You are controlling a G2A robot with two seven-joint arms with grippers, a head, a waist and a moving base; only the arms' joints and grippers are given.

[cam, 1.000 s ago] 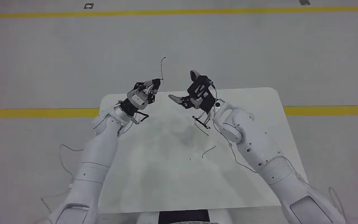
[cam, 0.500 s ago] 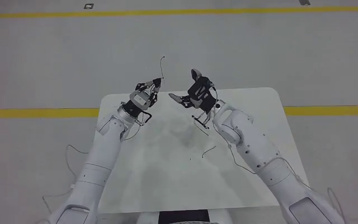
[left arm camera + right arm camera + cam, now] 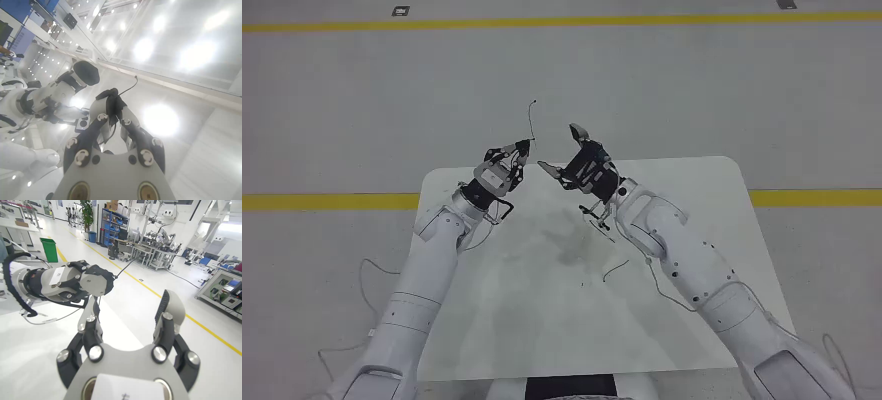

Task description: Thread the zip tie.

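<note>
Left fingers [image 3: 523, 148] [image 3: 97, 108] clenched pad to pad on a thin black zip tie [image 3: 531, 120] [image 3: 130, 88] [image 3: 123, 270], gripped low on its length. Above the pinch, a free stretch of tie rising in a slight curve and ending in a small knob at the tip. Below the pinch, a thin dark strand trailing back between the fingers toward the palm; cannot tell whether that belongs to the same tie.

Right fingers [image 3: 577, 132] [image 3: 171, 306] [image 3: 87, 73] spread wide and released, gripping nothing and touching nothing. Ribbed black pad on one finger turned inward, the other finger angled toward the left fingers. Open gap pointed at the left fingers and the tie, near them but apart.

Both sets of fingers held up in the air, facing each other, over the far edge of the white desk [image 3: 692, 260] as seen from above, the tie's tip reaching out past that edge.

On the desk: a short curved black zip tie [image 3: 615, 268] lying loose near the middle, well apart from the fingers, and another straight dark zip tie [image 3: 600, 222] beside the right forearm.
</note>
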